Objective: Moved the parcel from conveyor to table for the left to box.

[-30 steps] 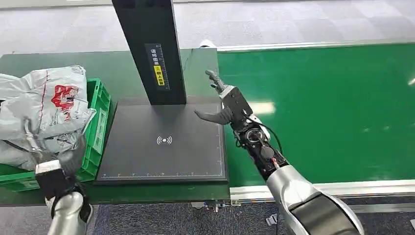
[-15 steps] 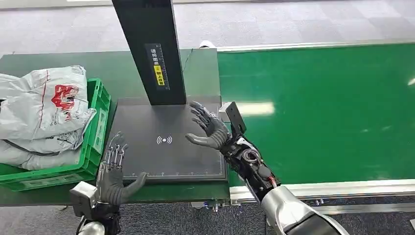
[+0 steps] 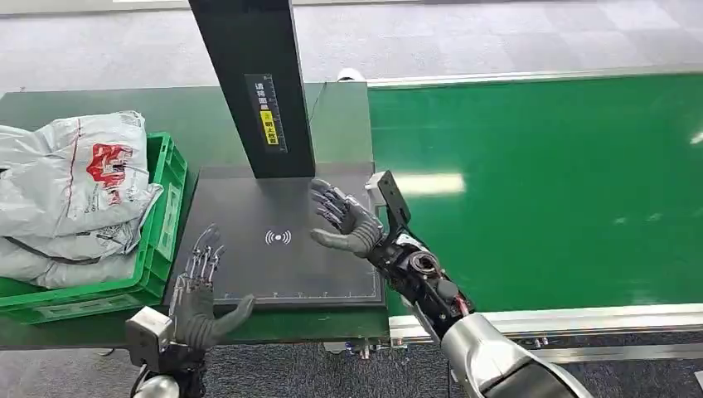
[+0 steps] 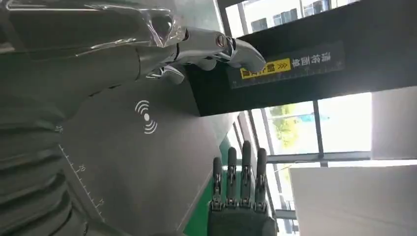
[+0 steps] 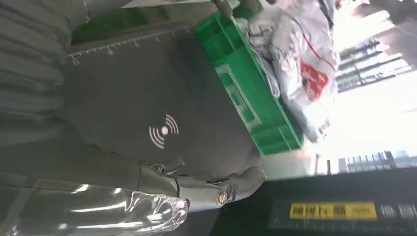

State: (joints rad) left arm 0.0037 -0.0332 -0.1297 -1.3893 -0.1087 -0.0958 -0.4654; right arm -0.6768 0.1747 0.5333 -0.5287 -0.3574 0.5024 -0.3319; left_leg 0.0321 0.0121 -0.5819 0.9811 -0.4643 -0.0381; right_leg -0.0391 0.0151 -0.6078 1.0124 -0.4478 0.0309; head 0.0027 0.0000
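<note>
Grey carpet runs behind a dark green table (image 3: 99,99), and at its 3 o'clock side a bright green conveyor (image 3: 539,182) lies bare of parcels. Grey plastic-wrapped parcels (image 3: 75,191), one marked with a red logo, sit heaped in the green crate (image 3: 162,224) at the table's 9 o'clock edge; judging by that, the boxing step looks done for the latest one, though which bag it is I cannot tell. Just beside the crate at its 3 o'clock lies the black scanner pad (image 3: 249,265) with its white wireless mark (image 3: 278,238), and the black scanner post (image 3: 249,75) stands at the pad's 12 o'clock edge. Over the pad's 3 o'clock edge the right hand (image 3: 348,224) hovers with fingers spread and nothing in it, probably poised between belt and pad for the next pickup. At the pad's 7 o'clock corner the left hand (image 3: 199,303) is raised, fingers apart and likewise empty, placed where it can reach both pad and crate.
</note>
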